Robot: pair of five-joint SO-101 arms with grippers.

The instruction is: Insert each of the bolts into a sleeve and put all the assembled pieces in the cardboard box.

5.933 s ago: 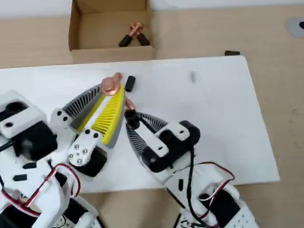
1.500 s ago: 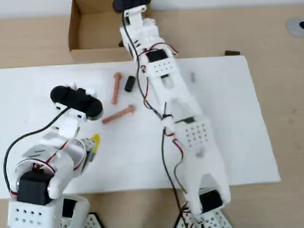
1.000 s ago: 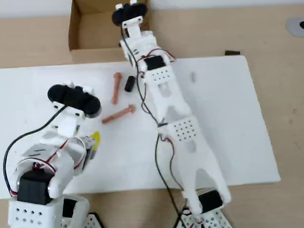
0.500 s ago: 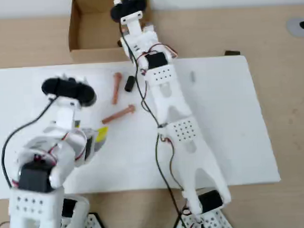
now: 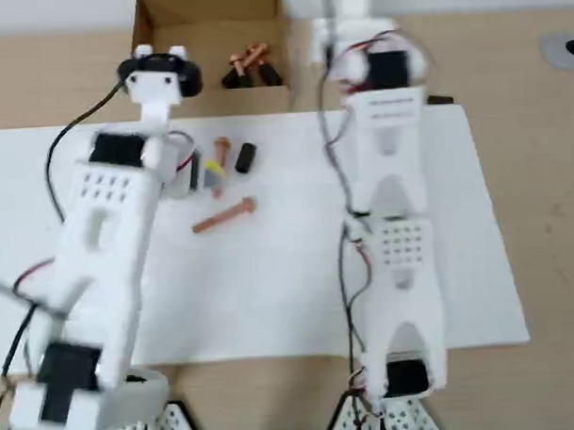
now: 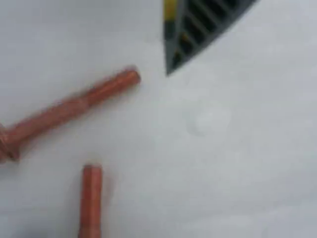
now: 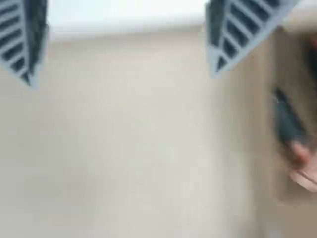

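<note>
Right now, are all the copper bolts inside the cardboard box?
No: a long bolt and a second bolt lie on the white mat, outside the cardboard box.

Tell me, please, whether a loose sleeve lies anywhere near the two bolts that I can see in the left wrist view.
Observer: Yes. A black sleeve lies on the white mat, beside the bolt that is nearer the box.
Operator: Thank you. Is the right gripper carrying anything?
Observer: No. The right gripper is open with nothing between its jaws, over the table next to the cardboard box.
Operator: And is anything in that box?
Observer: Yes, assembled pieces, copper bolts in black sleeves, lie inside it on the side toward the right arm.
</note>
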